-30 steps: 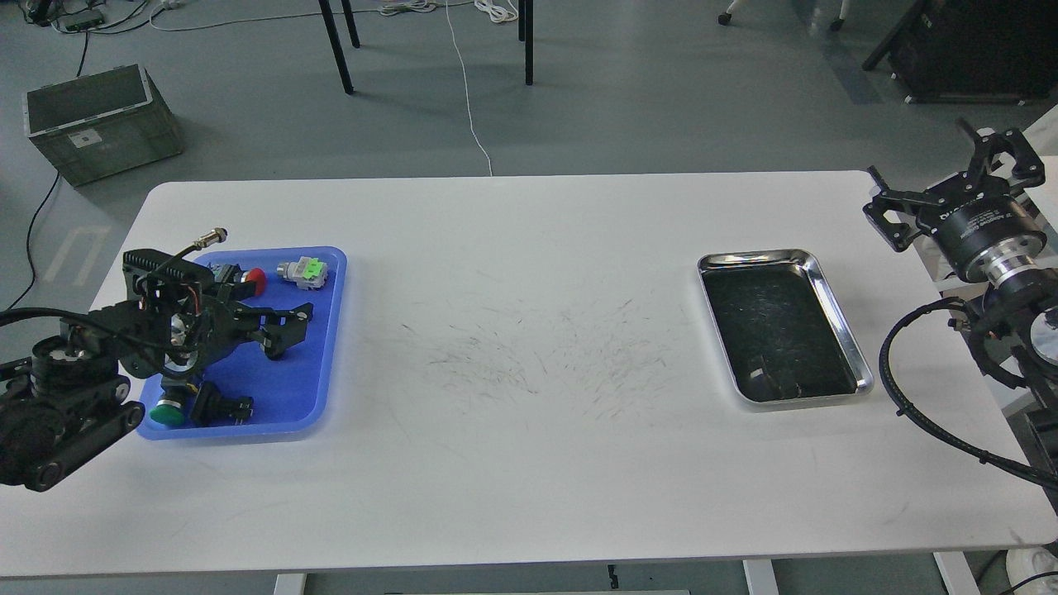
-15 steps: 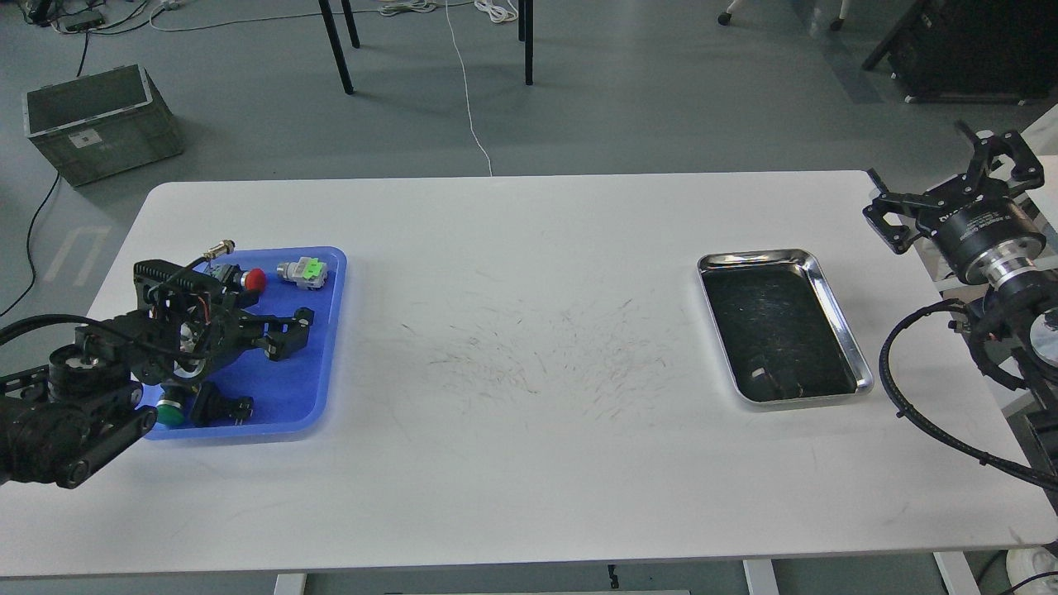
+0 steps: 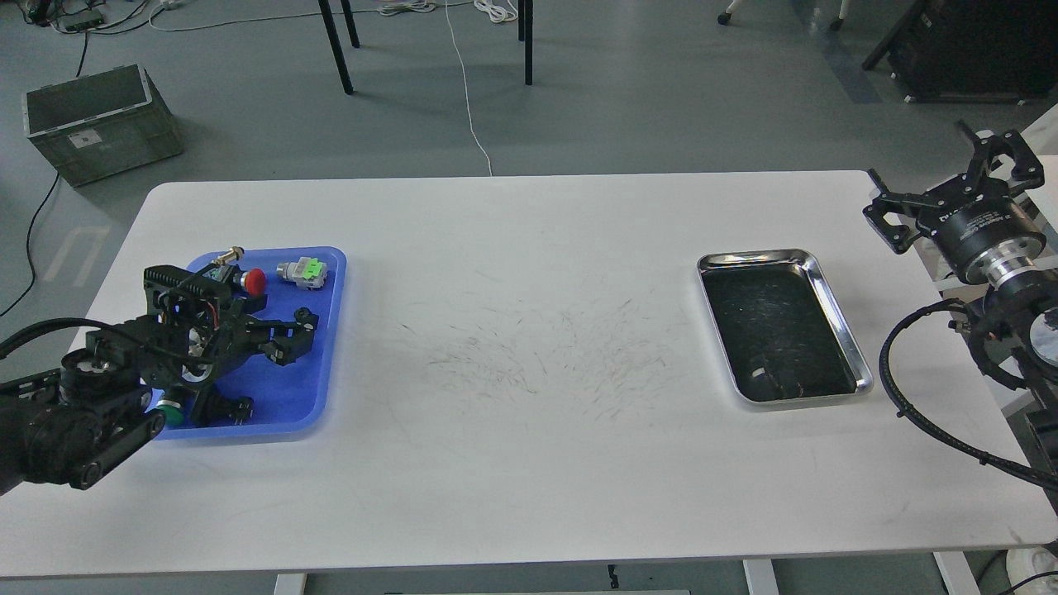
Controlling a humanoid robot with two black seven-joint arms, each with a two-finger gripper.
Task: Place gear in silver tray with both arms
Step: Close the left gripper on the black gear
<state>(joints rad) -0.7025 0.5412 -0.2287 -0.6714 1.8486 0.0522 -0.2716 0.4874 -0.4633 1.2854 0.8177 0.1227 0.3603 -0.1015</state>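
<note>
The silver tray [image 3: 752, 259] lies empty on the right of the white table. My left gripper [image 3: 291, 336] hangs low over the blue tray [image 3: 326, 330] at the left, its two black fingers apart, and I see nothing between them. I cannot make out a gear; my left arm hides part of the blue tray. My right gripper [image 3: 946, 186] is open wide and empty, raised off the table's far right corner, up and to the right of the silver tray.
The blue tray holds a red-capped button [image 3: 254, 282], a grey and green connector [image 3: 303, 271], a green button [image 3: 169, 410] and a black part [image 3: 225, 406]. A thick black cable [image 3: 909, 405] loops over the table's right edge. A grey crate [image 3: 99, 124] stands on the floor.
My left wrist has sunk and shifted a little right over the blue tray; its fingertips have sunk too. The right arm has not moved.
</note>
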